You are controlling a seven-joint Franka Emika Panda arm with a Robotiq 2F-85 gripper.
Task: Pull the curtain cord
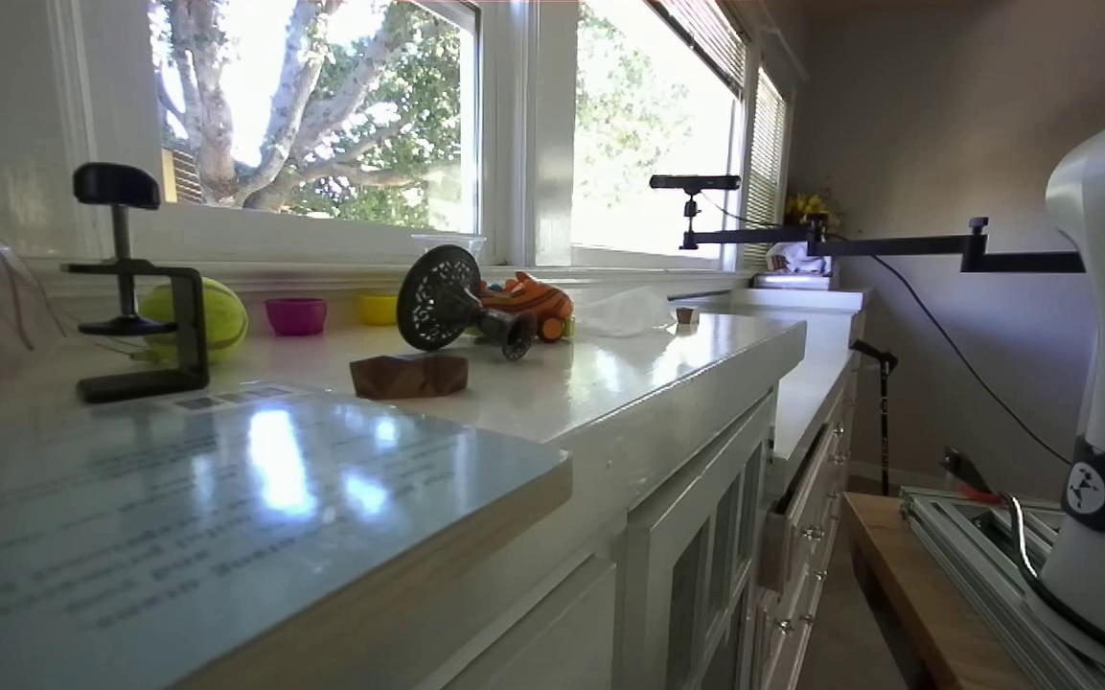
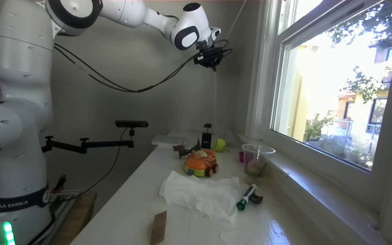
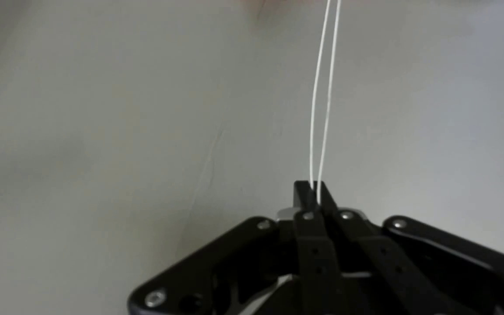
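The curtain cord (image 3: 329, 87) shows in the wrist view as two thin white strands that run up from between my fingertips. My gripper (image 3: 314, 186) is shut on it, with the black fingers close together and the strands pinched at the tips. In an exterior view my gripper (image 2: 214, 69) points down, high above the counter. There the cord (image 2: 236, 20) slants up and to the right from the gripper to the picture's top edge. A thin length also hangs straight down below the gripper towards the counter. The gripper is out of view in the remaining exterior view.
A window (image 2: 267, 85) with a white frame stands beside the white counter (image 2: 131, 211). On the counter are an orange toy car (image 2: 201, 163), a tennis ball (image 2: 220, 145), a black clamp (image 2: 206, 140), a clear cup (image 2: 257, 160) and white tissue (image 2: 202, 194). A camera arm (image 2: 87, 145) reaches out near the robot base.
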